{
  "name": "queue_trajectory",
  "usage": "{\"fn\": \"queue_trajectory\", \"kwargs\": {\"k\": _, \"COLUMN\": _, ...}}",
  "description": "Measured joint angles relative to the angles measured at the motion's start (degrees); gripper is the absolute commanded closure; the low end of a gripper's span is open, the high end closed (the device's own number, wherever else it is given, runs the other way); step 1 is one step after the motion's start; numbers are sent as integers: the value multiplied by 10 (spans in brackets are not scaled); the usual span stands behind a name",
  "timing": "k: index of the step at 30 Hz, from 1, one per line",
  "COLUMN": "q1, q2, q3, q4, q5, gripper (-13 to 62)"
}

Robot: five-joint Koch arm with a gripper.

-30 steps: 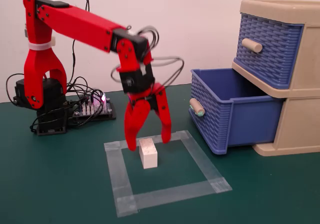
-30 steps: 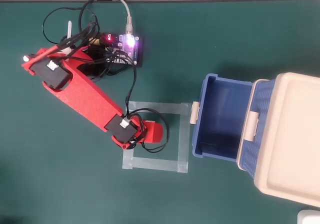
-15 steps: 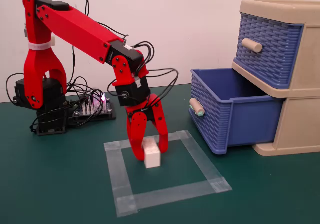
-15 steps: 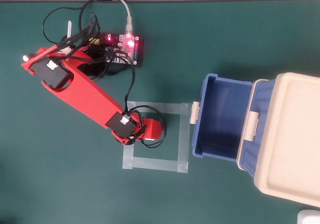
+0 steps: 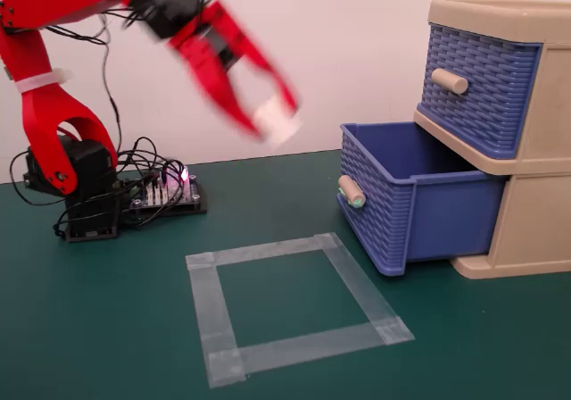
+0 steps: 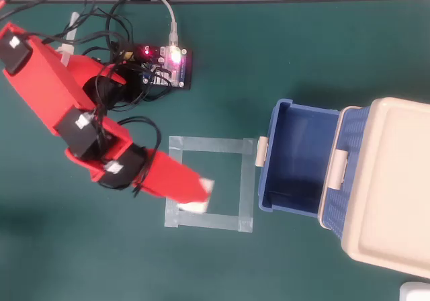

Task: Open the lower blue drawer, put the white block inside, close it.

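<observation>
The lower blue drawer [image 5: 419, 205] stands pulled out of the beige cabinet [image 5: 535, 150], its teal-tipped peg handle [image 5: 351, 191] facing left; its inside looks empty in the overhead view [image 6: 297, 154]. My red gripper [image 5: 272, 123] is raised in the air, blurred, left of the drawer, and is shut on the white block [image 5: 277, 121]. In the overhead view the gripper [image 6: 200, 195] and the block [image 6: 203, 188] are over the near-left part of the tape square.
The upper blue drawer [image 5: 477, 87] is shut, with a plain beige handle. A square of pale tape [image 5: 290, 306] lies on the green table. The arm's base and a lit circuit board [image 5: 165, 190] with loose cables stand at the back left.
</observation>
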Motion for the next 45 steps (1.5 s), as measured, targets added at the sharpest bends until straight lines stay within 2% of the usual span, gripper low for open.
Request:
{"fn": "queue_trajectory", "kwargs": {"k": 3, "q1": -112, "q2": -105, "q3": -124, "q4": -8, "q5": 80, "gripper": 575}}
{"fn": "queue_trajectory", "kwargs": {"k": 9, "q1": -159, "q2": -287, "q3": -268, "q4": -24, "q5": 93, "gripper": 575}}
{"fn": "queue_trajectory", "kwargs": {"k": 12, "q1": -163, "q2": -325, "q3": -275, "q4": -24, "q5": 94, "gripper": 569}}
{"fn": "queue_trajectory", "kwargs": {"k": 13, "q1": -163, "q2": -331, "q3": -275, "q4": -24, "q5": 94, "gripper": 518}}
{"fn": "queue_trajectory", "kwargs": {"k": 14, "q1": -167, "q2": -338, "q3": -276, "q4": -24, "q5": 94, "gripper": 432}}
{"fn": "queue_trajectory", "kwargs": {"k": 16, "q1": -171, "q2": -349, "q3": -275, "q4": -25, "q5": 94, "gripper": 211}}
{"fn": "queue_trajectory", "kwargs": {"k": 17, "q1": -171, "q2": -349, "q3": -275, "q4": -28, "q5": 94, "gripper": 166}}
{"fn": "queue_trajectory", "kwargs": {"k": 18, "q1": -171, "q2": -348, "q3": -276, "q4": -35, "q5": 94, "gripper": 156}}
{"fn": "queue_trajectory", "kwargs": {"k": 21, "q1": -172, "q2": -338, "q3": -311, "q4": -51, "q5": 94, "gripper": 153}}
{"fn": "queue_trajectory", "kwargs": {"k": 24, "q1": -168, "q2": -245, "q3": -317, "q4": -18, "q5": 94, "gripper": 156}}
{"fn": "queue_trajectory", "kwargs": {"k": 26, "q1": -157, "q2": -160, "q3": -320, "q4": 96, "q5": 92, "gripper": 157}}
{"fn": "queue_trajectory", "kwargs": {"k": 29, "q1": -132, "q2": -115, "q3": -322, "q4": 331, "q5": 34, "gripper": 157}}
{"fn": "queue_trajectory", "kwargs": {"k": 34, "q1": -57, "q2": -207, "q3": -287, "q4": 394, "q5": -33, "gripper": 156}}
{"fn": "queue_trajectory", "kwargs": {"k": 42, "q1": -91, "q2": -408, "q3": -291, "q4": 166, "q5": -40, "gripper": 156}}
{"fn": "queue_trajectory", "kwargs": {"k": 45, "q1": -119, "q2": -491, "q3": -342, "q4": 89, "q5": -39, "gripper": 157}}
